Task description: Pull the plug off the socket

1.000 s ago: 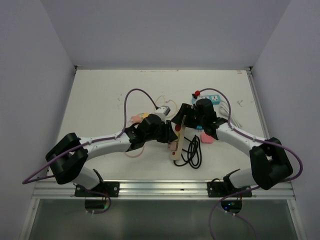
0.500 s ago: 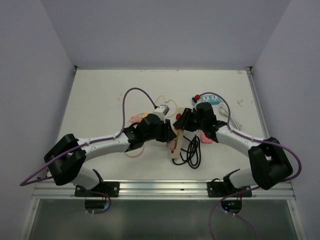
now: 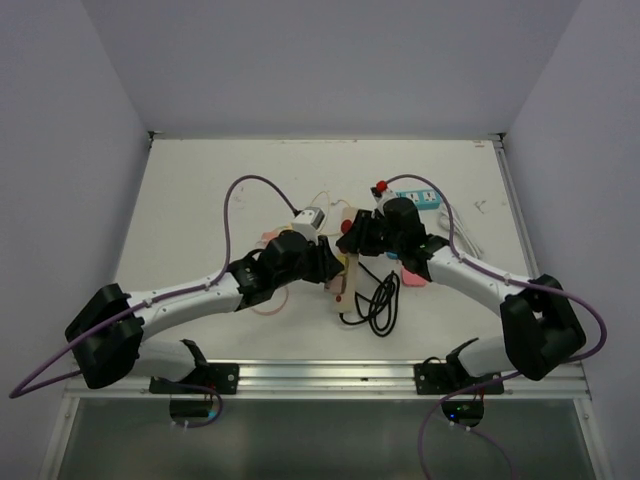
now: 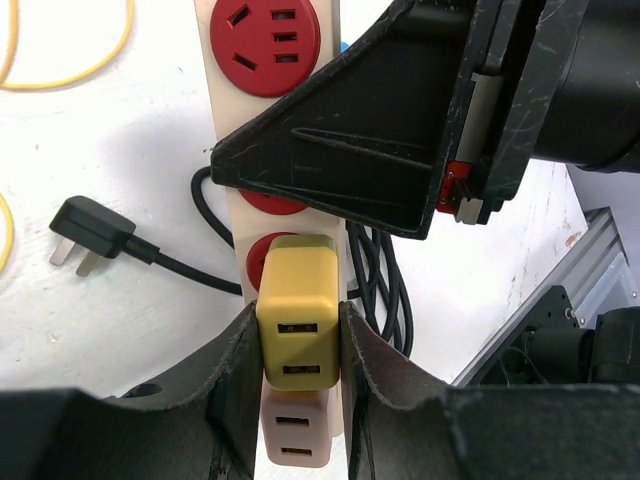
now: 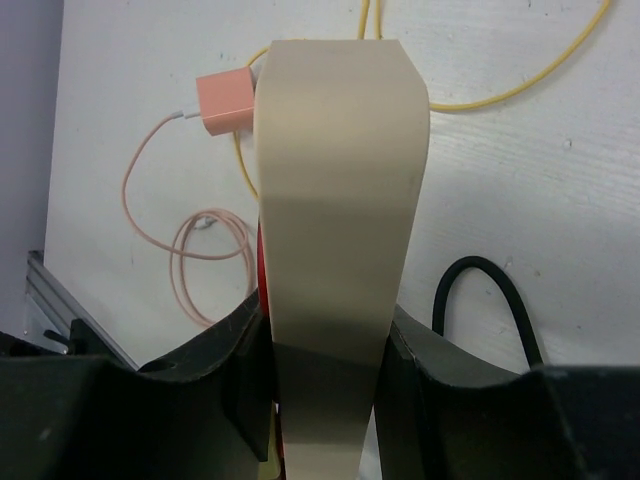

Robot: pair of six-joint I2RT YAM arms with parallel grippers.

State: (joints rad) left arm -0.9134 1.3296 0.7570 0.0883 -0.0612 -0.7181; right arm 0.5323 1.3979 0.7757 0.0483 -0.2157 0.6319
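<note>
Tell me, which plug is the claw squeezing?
The yellow plug, pinched by the left claw. The pale pink plug sits beside it; the black plug lies loose.

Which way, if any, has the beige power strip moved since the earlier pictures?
Yes: the power strip has shifted left, away from the blue socket strip at the back.

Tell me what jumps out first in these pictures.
The yellow plug stands out, pinched between the left jaws on a beige power strip with red sockets, in the left wrist view. The right jaws clamp the same strip farther along. In the top view, a coil of black cable lies beside the strip near the middle of the table.
</note>
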